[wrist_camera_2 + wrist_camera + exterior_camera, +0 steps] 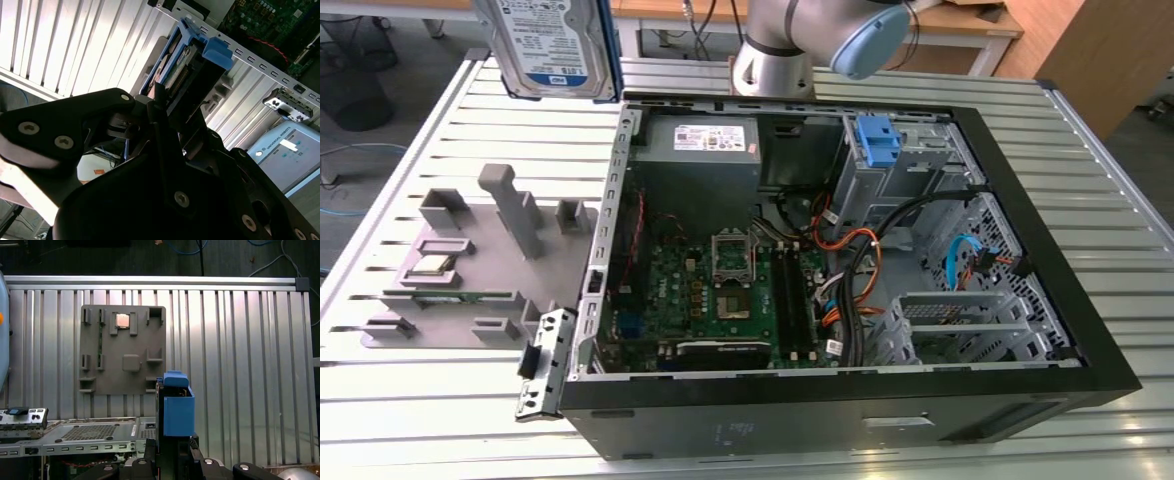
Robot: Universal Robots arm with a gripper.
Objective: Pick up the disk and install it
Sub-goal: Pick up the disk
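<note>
The disk (550, 45), a silver drive with a blue-and-white label and a blue bracket on its edges, hangs upright in the air above the table at the exterior view's upper left, beside the open computer case (1067, 300). In both wrist views my gripper (172, 110) (172, 455) is shut on the disk (175, 70) (177, 412), its black fingers clamped on the near end. The blue bracket end points away from the wrist. The drive's label face is hidden in both wrist views.
A bare blue bracket (881, 135) sits in the case's drive bay, near the grey power supply (700, 140). A grey fixture plate (467, 260) (122, 355) holding a chip (122, 320) lies on the slatted table. The arm's base (774, 55) stands behind the case.
</note>
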